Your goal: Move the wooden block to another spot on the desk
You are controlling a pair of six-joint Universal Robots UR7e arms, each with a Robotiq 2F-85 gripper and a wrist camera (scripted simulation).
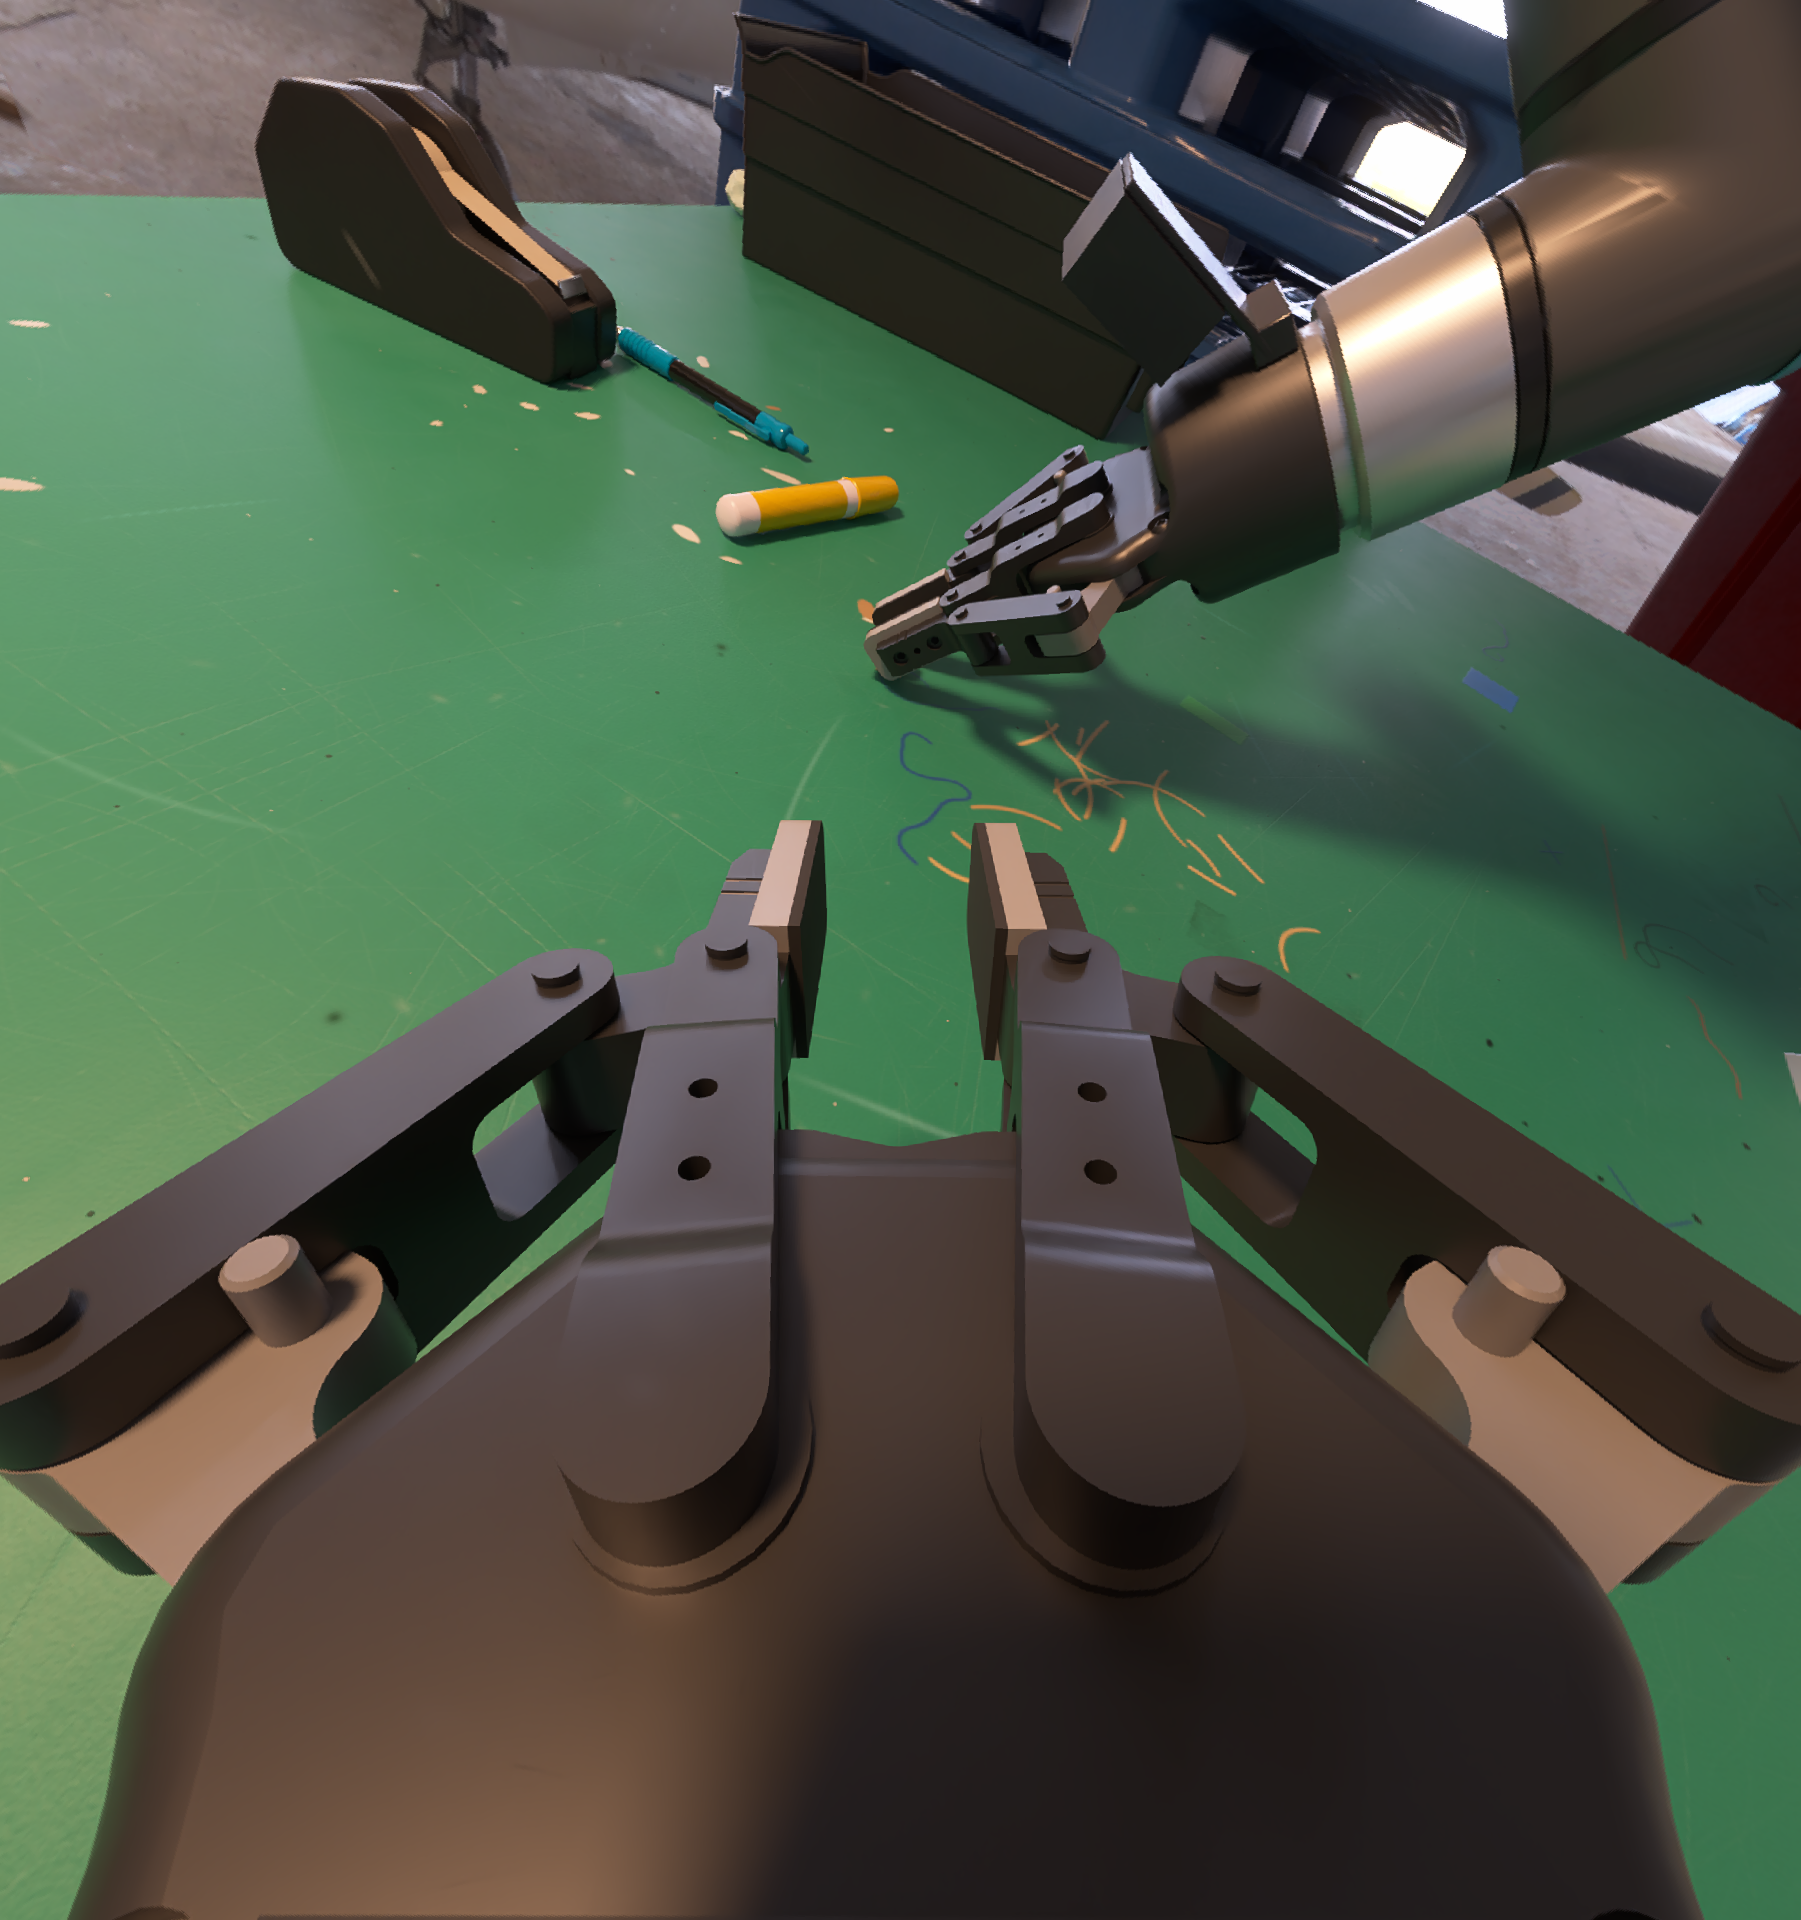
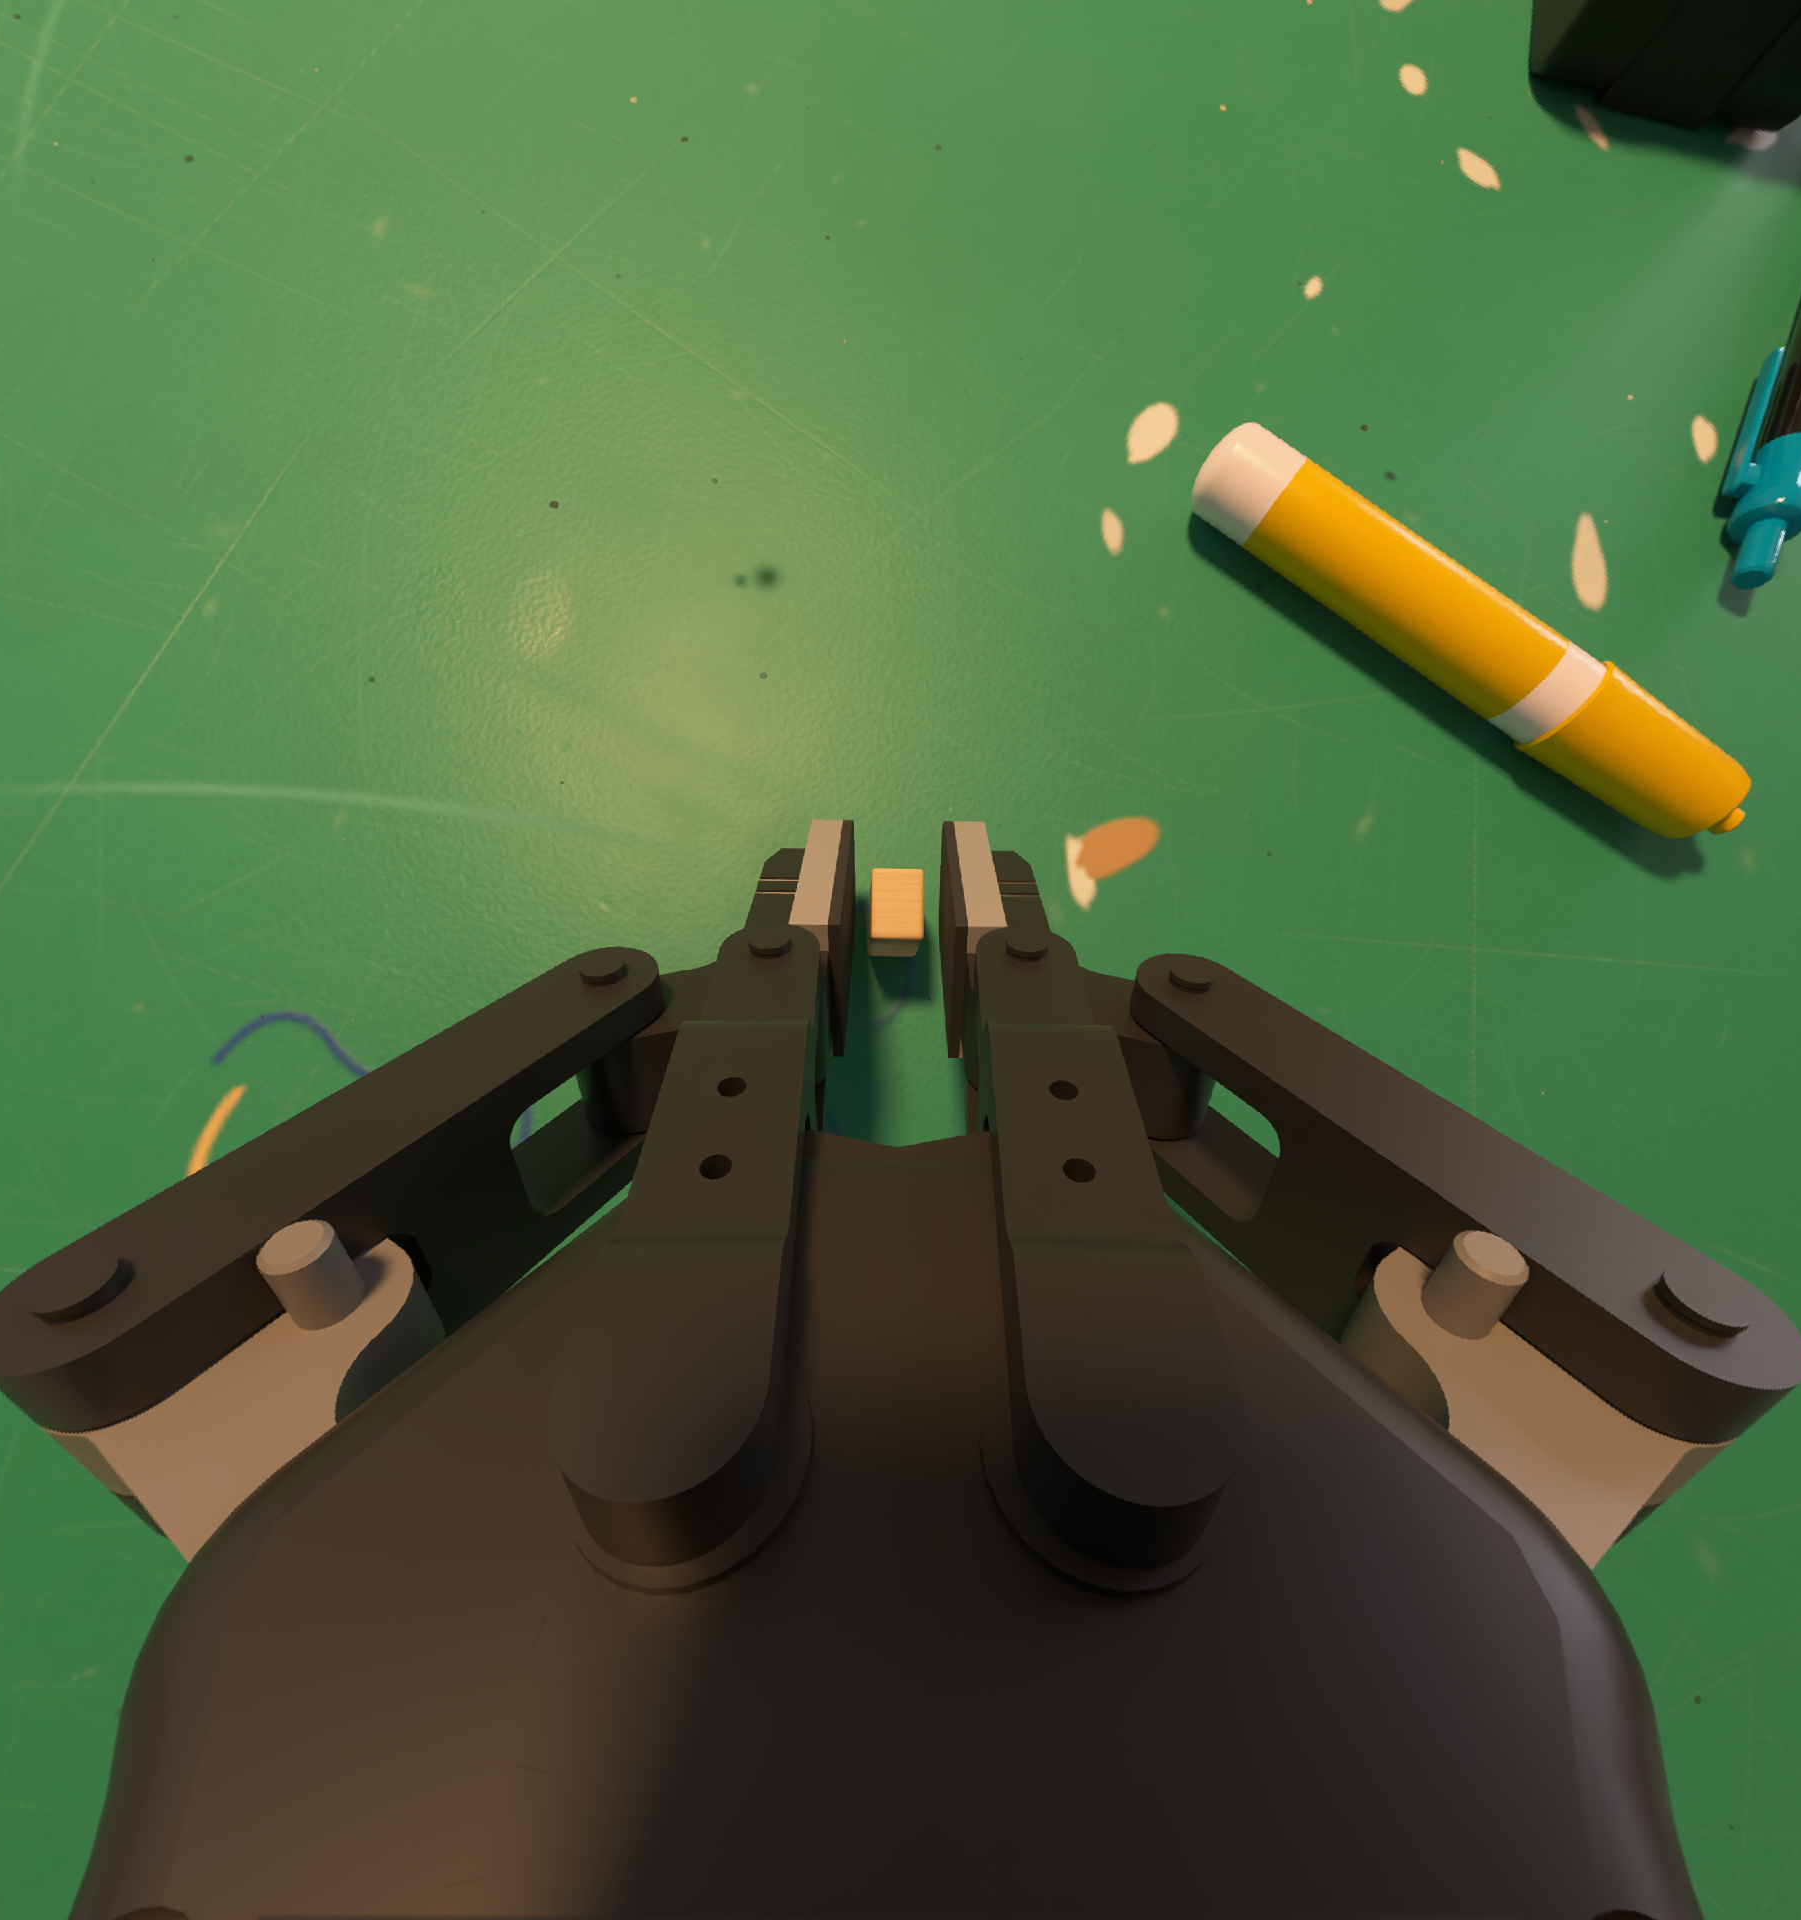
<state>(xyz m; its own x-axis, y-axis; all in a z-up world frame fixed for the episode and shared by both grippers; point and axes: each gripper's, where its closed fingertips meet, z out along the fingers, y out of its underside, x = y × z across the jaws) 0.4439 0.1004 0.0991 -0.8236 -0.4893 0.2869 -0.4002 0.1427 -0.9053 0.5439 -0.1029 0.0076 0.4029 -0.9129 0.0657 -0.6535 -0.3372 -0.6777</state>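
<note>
Jaws of the right gripper (image 2: 897,873) are standing narrowly spread around the wooden block (image 2: 896,902), with a thin gap showing on each side, so they are not pinching it. It is lying on the green desk (image 2: 460,520), and the yellow marker (image 2: 1467,623) is lying at two o'clock from it. Being tiny, stiff and probably very light, it is asking for a gentle squeeze on its two flat side faces. Left gripper (image 1: 896,883) is hanging spread and empty.
</note>
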